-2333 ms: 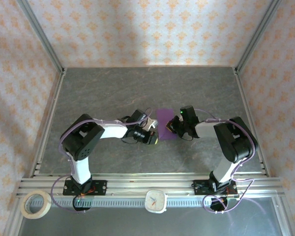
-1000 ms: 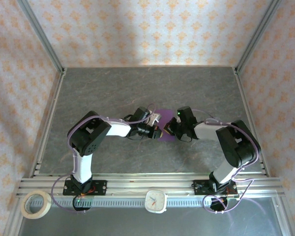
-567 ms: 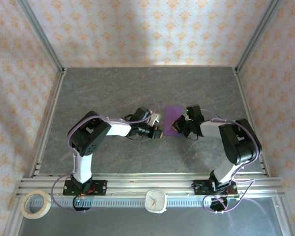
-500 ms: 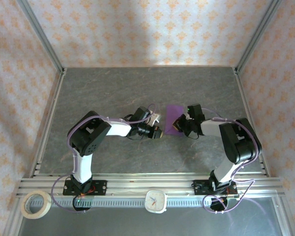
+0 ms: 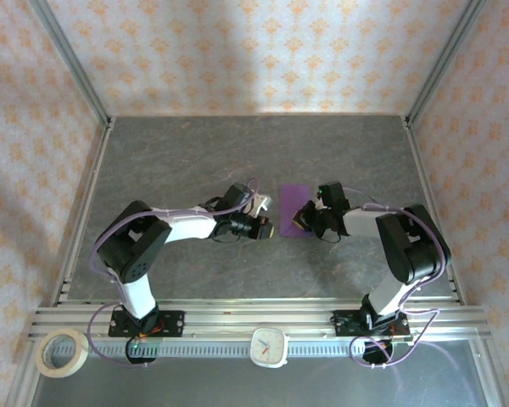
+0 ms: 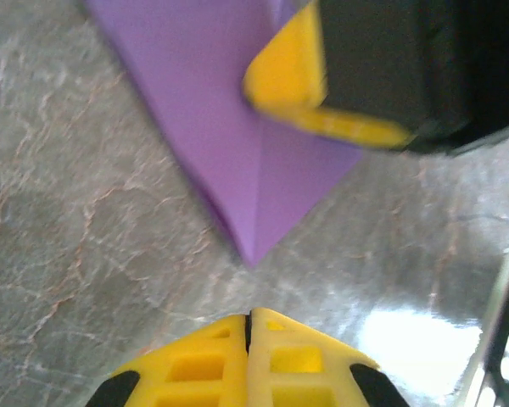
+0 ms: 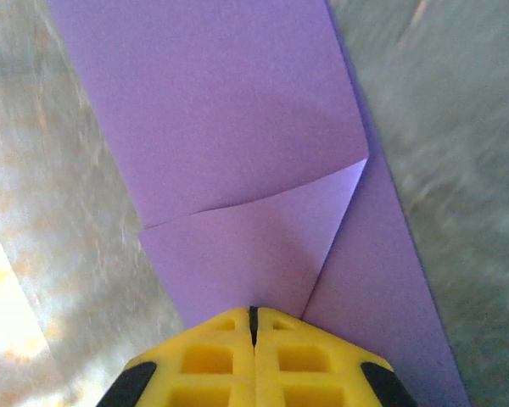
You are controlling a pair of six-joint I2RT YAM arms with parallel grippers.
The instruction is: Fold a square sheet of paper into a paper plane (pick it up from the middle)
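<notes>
Just before right gripper (image 7: 253, 314), purple sheet (image 7: 225, 119)

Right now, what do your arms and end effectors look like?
The left arm and right arm both have white links joined by chunky black joint housings, with thin purple cables looping alongside. The left end effector and right end effector have yellow fingers with square recesses and black bases.

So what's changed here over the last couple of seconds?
The left end effector backed off leftward from the purple paper, and its elbow swung out left. The paper shifted a little right along with the right end effector, which stays on it. Both end effectors remain shut. The tape roll and clock are unmoved.
</notes>
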